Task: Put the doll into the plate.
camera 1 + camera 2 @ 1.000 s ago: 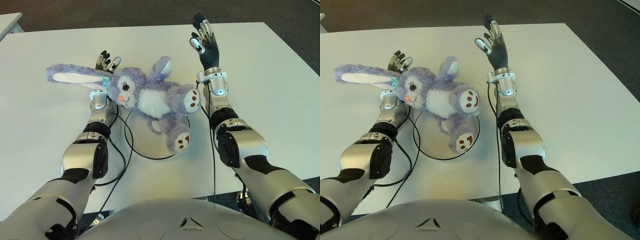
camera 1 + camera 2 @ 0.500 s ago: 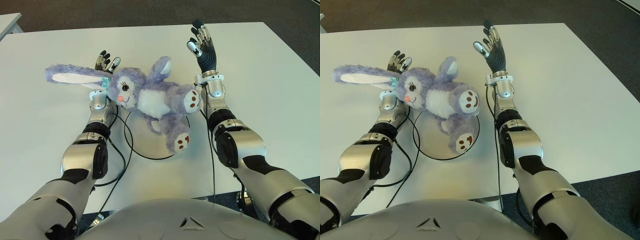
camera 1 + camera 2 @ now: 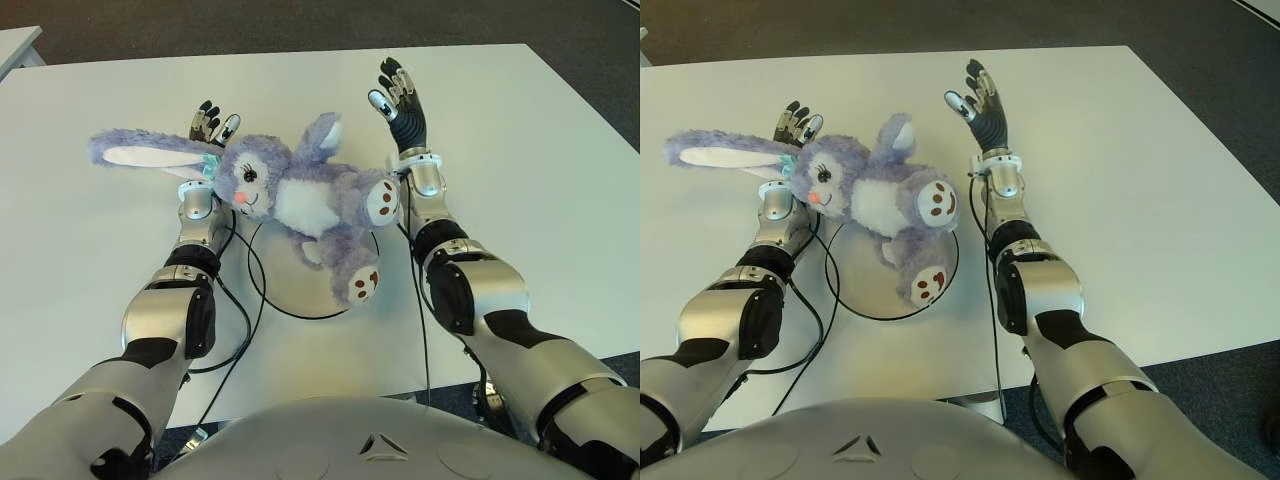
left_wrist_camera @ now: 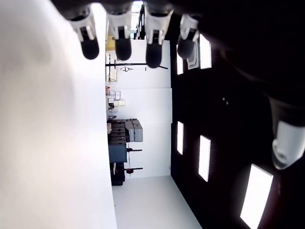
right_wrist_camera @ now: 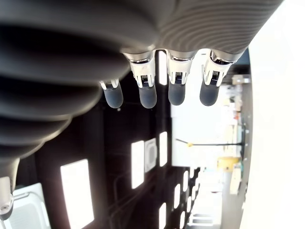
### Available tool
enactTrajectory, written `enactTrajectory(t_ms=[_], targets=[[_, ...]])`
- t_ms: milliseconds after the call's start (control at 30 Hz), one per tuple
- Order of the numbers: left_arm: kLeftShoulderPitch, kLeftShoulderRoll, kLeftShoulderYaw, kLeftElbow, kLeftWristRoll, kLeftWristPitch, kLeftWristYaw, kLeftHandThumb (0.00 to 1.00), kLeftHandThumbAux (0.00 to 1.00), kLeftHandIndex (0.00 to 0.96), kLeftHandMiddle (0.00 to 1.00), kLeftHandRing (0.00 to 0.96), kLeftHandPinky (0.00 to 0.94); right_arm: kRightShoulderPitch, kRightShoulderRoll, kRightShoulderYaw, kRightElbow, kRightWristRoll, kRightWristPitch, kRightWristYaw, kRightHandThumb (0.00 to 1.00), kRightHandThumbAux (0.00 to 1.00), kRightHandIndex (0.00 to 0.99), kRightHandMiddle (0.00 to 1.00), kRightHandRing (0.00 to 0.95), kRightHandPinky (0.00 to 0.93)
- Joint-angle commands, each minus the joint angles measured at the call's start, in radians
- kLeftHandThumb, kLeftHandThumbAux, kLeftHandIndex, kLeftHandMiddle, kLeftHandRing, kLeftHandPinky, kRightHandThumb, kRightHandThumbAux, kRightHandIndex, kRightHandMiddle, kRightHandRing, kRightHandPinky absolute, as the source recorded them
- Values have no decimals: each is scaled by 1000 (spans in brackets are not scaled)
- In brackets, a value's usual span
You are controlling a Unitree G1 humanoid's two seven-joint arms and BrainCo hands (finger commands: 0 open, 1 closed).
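Observation:
The doll [image 3: 300, 195], a purple plush bunny with a white belly and long ears, lies slanted across the round grey plate [image 3: 292, 290]. Its legs and body are over the plate, while its head and one ear hang past the rim, over my left wrist. My left hand [image 3: 210, 122] shows just behind the doll's head, with straight fingers [image 4: 123, 45] holding nothing. To the right of the doll's foot is my right hand [image 3: 400, 95], raised with its fingers [image 5: 147, 95] spread and holding nothing.
The white table [image 3: 520, 140] reaches far to the right and back. Black cables [image 3: 250, 300] loop beside my left forearm and the plate's rim. Dark floor [image 3: 600, 40] lies past the table's far edge, and another table's corner [image 3: 15, 45] shows at the far left.
My right hand has drifted left, closer to the doll's foot. The doll and my left hand have stayed put.

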Motion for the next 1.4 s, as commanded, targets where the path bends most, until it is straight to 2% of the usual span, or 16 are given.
enactTrajectory(t_ms=[33, 733, 1400], targets=[[75, -21, 1, 42, 2, 43, 1, 0, 519, 22, 108, 63, 0, -16, 9, -13, 20, 7, 43, -17, 0, 528, 40, 36, 0, 0], [77, -18, -1, 39, 5, 44, 6, 0, 511, 30, 104, 58, 0, -13, 5, -34, 48, 2, 144, -50, 0, 534, 15, 16, 0, 0], [84, -20, 2, 25, 0, 42, 0, 0, 506, 24, 99, 48, 0, -13, 8, -43, 62, 1, 206, -76, 0, 540, 16, 23, 0, 0]])
